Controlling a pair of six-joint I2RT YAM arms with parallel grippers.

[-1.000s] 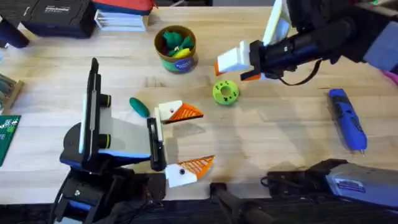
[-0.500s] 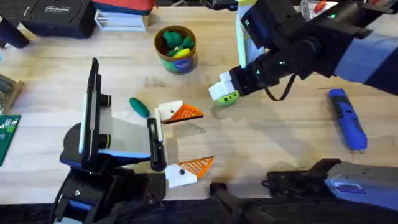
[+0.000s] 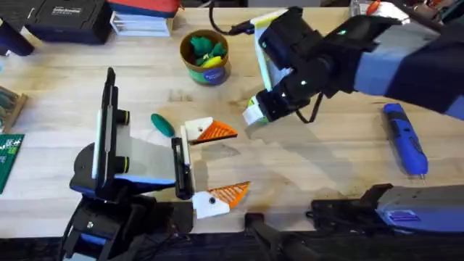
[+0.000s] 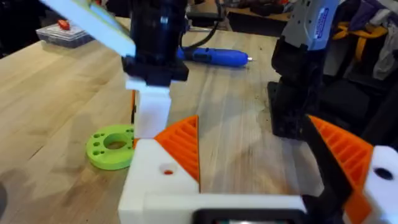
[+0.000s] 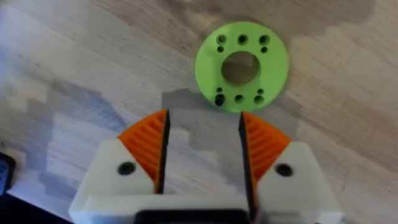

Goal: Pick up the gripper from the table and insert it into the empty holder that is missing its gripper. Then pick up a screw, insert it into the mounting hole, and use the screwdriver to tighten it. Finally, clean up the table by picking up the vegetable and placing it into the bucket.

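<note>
Item: my right gripper, pads parted, holding nothing, above the worktop. Green holed disc lies just ahead, probably holding screws. Blue screwdriver well apart, rightward.

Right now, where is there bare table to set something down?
Bare wood lies between the right gripper and the screwdriver, and left of the bucket. It is crowded around the left gripper, with the vegetable and green disc close by.

No legible text, label, brand or number anywhere.
</note>
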